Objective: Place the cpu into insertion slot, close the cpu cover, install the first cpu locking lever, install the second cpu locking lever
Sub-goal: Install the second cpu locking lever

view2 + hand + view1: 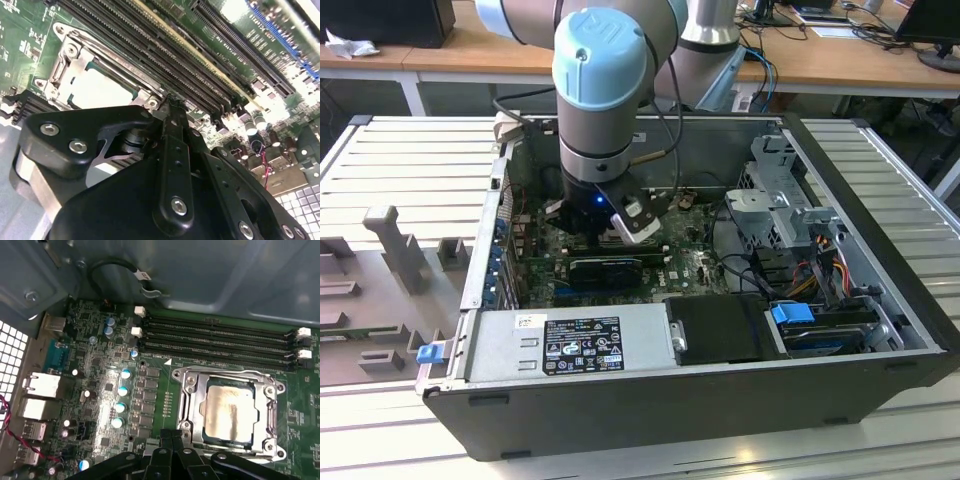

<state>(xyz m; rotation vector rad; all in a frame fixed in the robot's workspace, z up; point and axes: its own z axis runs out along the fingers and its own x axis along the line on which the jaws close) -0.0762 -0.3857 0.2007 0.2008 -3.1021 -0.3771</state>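
The pincer [172,440] hangs low inside the open computer case [880,370], fingers pressed together into one narrow blade with nothing between them, tips hovering at the near edge of the insertion slot [187,390]. Just beyond those tips the cpu [231,410] lies flat in the socket, the cpu cover [267,412] folded down around it, and the long memory slots [220,337] run crosswise past its far side. Stickers and board print are there, but nothing I'd trust myself to read.
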